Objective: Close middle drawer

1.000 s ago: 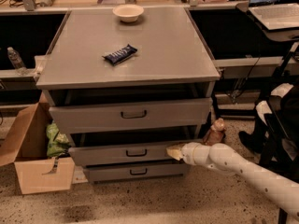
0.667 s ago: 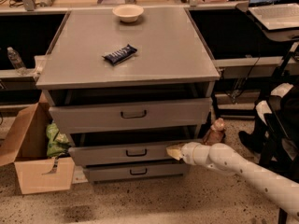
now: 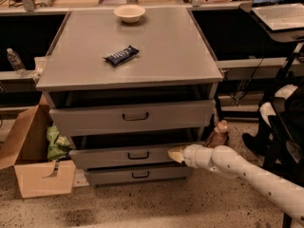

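grey middle drawer [image 3: 104,157] ajar; jaws touching

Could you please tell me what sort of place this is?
Likely an office or lab workspace: desks behind, a laptop, a grey drawer cabinet. The end effector sits at the middle drawer's front, right side.

I am looking at the grey cabinet top [image 3: 166,46], which is carrying two things; a pale bowl [image 3: 129,13] is sitting near its back edge, and a dark snack bar [image 3: 121,55] is lying well apart from it, nearer the middle; the speckled floor [image 3: 142,205] is bearing the cabinet and an open cardboard box [image 3: 35,167] just beside it on my left; the gripper [image 3: 175,154] is sitting at the right end of the middle drawer [image 3: 118,158] front.
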Available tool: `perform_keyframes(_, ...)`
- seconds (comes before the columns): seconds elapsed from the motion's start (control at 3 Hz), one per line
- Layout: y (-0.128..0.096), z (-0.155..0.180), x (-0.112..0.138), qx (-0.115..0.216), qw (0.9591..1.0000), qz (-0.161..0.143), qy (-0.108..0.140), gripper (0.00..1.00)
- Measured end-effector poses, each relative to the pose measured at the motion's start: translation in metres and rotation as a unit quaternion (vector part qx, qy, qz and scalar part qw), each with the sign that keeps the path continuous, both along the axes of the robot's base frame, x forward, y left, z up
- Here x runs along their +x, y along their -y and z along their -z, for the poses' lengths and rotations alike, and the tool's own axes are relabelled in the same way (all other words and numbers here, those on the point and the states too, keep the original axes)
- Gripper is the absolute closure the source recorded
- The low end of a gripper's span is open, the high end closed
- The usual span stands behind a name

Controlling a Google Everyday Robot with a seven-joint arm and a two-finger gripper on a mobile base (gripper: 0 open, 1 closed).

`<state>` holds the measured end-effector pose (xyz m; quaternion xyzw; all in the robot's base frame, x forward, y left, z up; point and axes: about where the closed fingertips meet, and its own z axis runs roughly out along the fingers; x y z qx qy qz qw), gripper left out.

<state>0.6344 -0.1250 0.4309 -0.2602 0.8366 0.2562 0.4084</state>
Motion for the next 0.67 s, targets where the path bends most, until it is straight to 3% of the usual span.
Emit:
perform_keyframes(0.33, -0.013, -0.014, -0.022, -0.002, 0.9987, -0.048, 0.016, 1.0)
perform_keyframes(0.67, -0.03, -0.024, -0.054, -0.006, 0.9943, -0.105, 0.02, 1.0)
